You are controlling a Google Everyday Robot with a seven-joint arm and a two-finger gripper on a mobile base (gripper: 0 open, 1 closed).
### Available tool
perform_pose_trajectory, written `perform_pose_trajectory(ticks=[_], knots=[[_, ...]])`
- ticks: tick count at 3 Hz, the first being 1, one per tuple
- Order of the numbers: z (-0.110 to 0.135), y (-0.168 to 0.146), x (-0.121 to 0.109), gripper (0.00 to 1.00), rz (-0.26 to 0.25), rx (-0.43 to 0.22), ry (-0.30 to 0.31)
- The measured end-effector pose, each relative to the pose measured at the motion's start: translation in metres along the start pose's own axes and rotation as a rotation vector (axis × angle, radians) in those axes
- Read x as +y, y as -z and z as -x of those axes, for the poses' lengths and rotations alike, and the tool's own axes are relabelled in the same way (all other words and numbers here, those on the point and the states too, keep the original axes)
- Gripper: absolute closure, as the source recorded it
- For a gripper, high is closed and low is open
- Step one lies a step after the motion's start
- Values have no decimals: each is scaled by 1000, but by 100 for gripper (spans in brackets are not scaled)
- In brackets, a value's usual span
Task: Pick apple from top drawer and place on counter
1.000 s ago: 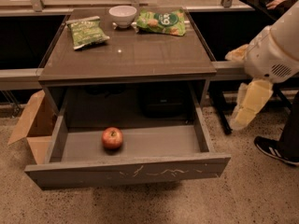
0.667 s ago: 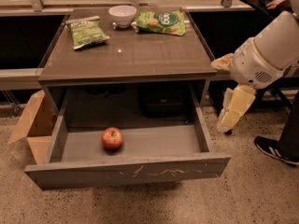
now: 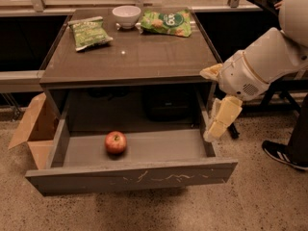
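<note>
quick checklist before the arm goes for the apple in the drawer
1. Top drawer pulled out far enough to reach in: ok.
2. Apple visible on the drawer floor, left of centre, nothing touching it: ok.
3. Gripper lined up over the apple: not ok; it hangs at the drawer's right side wall, well apart from the fruit.
4. Drawer floor between gripper and apple free of other things: ok.
5. Counter has a bare front area; the white bowl and green bags sit toward the back: ok.
6. Shoe on the floor at right, out of the arm's way: ok.
</note>
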State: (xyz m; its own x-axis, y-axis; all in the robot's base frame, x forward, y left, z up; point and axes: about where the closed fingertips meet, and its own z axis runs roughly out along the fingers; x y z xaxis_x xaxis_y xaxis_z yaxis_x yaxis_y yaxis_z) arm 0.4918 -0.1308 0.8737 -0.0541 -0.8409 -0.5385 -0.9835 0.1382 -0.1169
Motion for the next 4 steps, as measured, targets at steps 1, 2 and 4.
perform_pose_trajectory(ticks=[1,2,4], knots=[[0,-44,-9,0,25,-57,9],[-1,-104,-19,0,54,-138,-1],[9,-189,-36,0,85,-316,-8]])
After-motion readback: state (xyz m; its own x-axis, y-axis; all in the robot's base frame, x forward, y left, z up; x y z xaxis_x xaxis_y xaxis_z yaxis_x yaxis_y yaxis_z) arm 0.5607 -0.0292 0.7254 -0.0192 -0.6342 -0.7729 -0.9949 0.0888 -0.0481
